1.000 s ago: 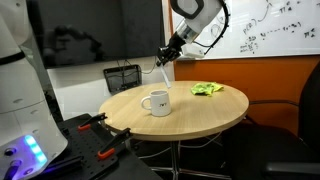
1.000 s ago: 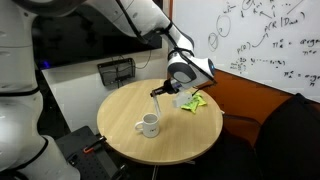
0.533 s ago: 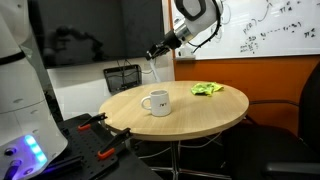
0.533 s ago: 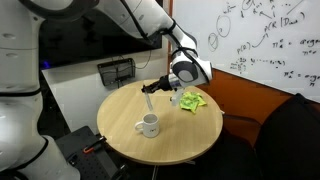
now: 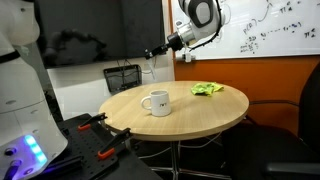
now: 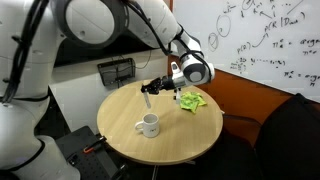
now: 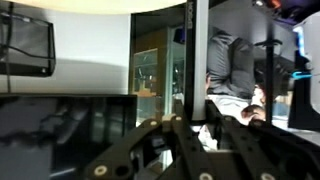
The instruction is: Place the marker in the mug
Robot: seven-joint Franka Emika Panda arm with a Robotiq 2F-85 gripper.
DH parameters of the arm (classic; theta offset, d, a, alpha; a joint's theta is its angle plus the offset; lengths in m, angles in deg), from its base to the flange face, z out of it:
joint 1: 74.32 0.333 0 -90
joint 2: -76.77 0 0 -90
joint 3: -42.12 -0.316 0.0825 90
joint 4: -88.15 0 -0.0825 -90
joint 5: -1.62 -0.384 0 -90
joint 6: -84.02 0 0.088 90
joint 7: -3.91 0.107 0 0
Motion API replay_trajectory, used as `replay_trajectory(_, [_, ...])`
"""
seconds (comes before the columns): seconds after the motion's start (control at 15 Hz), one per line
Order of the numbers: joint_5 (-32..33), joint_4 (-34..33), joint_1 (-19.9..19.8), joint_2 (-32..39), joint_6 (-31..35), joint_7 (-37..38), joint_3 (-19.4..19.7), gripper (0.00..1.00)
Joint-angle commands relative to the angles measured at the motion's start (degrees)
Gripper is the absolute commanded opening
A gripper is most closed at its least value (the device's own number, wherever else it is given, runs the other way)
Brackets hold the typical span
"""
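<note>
Claw [image 6: 150, 88] pinched on the marker [image 6: 146, 98], high over the mug [image 6: 148, 125]

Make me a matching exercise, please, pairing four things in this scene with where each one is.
Things: 1 marker; 2 mug; 3 green cloth; 4 wire basket.
Places: A upright on the table; B beyond the table, off it; C held in the gripper, in the air; D lying crumpled on the table.
Pairs: 1-C, 2-A, 3-D, 4-B.
</note>
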Motion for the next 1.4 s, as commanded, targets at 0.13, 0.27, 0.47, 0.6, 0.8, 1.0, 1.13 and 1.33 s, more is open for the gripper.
replay_trajectory(0.13, [16.5,-12.3,-14.6,14.7,-8.9,0.0,-19.2,0.07])
replay_trajectory(0.27, [20.3,-13.4,-13.8,16.9,-13.9,0.0,-17.9,0.07])
replay_trajectory(0.47, [23.9,-14.8,-11.9,19.1,-19.3,1.8,-16.0,0.07])
replay_trajectory(0.6, [21.9,-15.6,-5.5,16.8,-21.0,-3.2,-8.7,0.07])
replay_trajectory(0.8, [23.7,-16.3,-7.9,17.7,-21.2,0.0,-13.3,0.07])
replay_trajectory(1.0, [23.6,-17.0,-8.1,16.9,-20.8,0.2,-15.2,0.07])
replay_trajectory(1.13, [23.7,-18.1,-8.5,17.2,-20.5,0.2,-16.3,0.07])
replay_trajectory(1.33, [23.5,-19.2,-8.3,17.7,-20.1,0.2,-16.3,0.07])
